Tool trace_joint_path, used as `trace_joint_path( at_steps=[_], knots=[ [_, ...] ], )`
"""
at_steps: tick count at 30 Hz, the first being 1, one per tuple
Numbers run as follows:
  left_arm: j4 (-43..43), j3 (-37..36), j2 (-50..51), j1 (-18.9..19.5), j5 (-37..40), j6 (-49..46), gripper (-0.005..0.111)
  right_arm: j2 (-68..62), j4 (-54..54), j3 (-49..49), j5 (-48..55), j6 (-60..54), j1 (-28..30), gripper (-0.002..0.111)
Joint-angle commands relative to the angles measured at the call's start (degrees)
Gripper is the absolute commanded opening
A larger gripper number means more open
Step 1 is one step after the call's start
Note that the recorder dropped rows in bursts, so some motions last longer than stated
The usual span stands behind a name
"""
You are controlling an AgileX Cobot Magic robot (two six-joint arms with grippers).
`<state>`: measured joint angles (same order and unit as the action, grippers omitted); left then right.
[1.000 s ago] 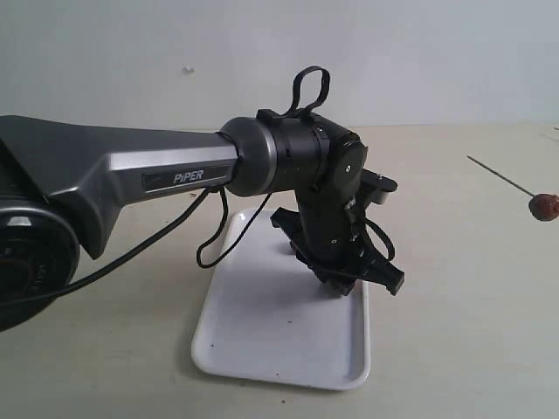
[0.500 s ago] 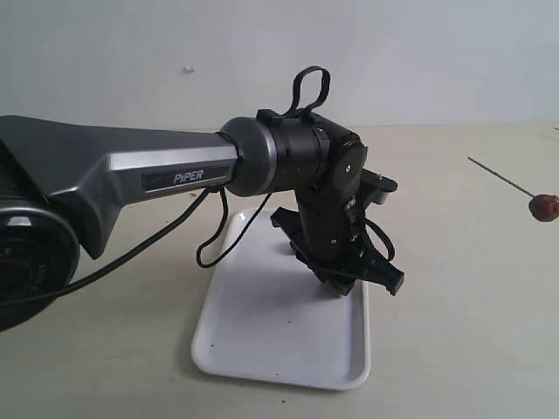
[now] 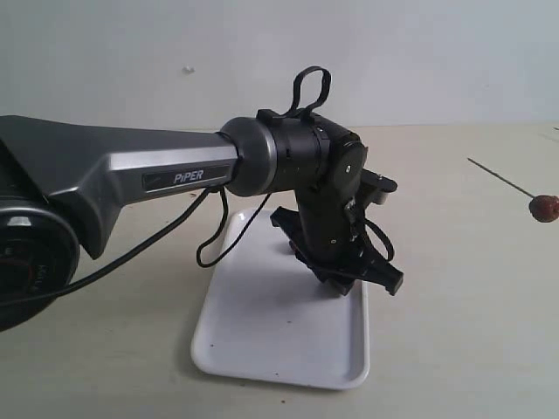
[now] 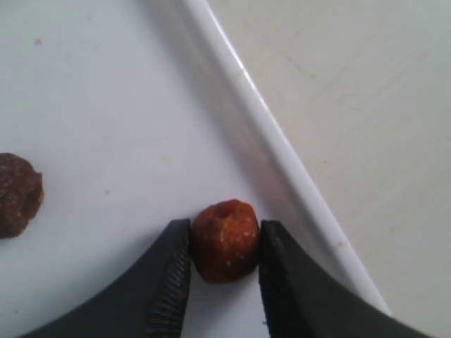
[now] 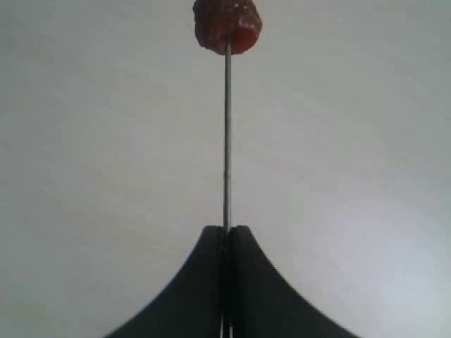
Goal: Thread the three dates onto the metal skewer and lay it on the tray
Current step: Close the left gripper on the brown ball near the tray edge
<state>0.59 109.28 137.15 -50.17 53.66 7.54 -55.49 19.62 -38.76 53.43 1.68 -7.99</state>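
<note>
My left gripper [image 4: 225,229] is shut on one reddish-brown date [image 4: 225,243], which sits on the white tray [image 4: 268,134] close to its rim. A second date [image 4: 17,193] lies on the tray floor a short way off. In the exterior view the left gripper [image 3: 347,281] points down over the tray [image 3: 262,340] and hides both dates. My right gripper [image 5: 226,229] is shut on the metal skewer [image 5: 226,141], which carries a third date [image 5: 227,27] at its far end. The skewer [image 3: 502,175] and its date [image 3: 543,207] show at the exterior view's right edge, above the table.
The left arm's grey link [image 3: 131,175] and black wrist [image 3: 306,161] reach across the tray from the left. A loose black cable [image 3: 218,236] hangs under the arm. The beige table [image 3: 454,305] surrounds the tray.
</note>
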Motion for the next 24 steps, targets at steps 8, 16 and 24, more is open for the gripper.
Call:
trace_joint_path(
  at_steps=[8,16,24],
  knots=[
    [-1.0,0.3,0.2,-0.1,0.6,-1.2,0.034,0.1,-0.1,0.1,-0.2,0.1,0.4,0.000],
    [-1.0,0.3,0.2,-0.1,0.6,-1.3,0.034,0.1,-0.1,0.1,-0.2,0.1,0.4,0.000],
    [-1.0,0.3,0.2,-0.1,0.6,-1.3,0.034,0.1,-0.1,0.1,-0.2,0.1,0.4,0.000]
  ],
)
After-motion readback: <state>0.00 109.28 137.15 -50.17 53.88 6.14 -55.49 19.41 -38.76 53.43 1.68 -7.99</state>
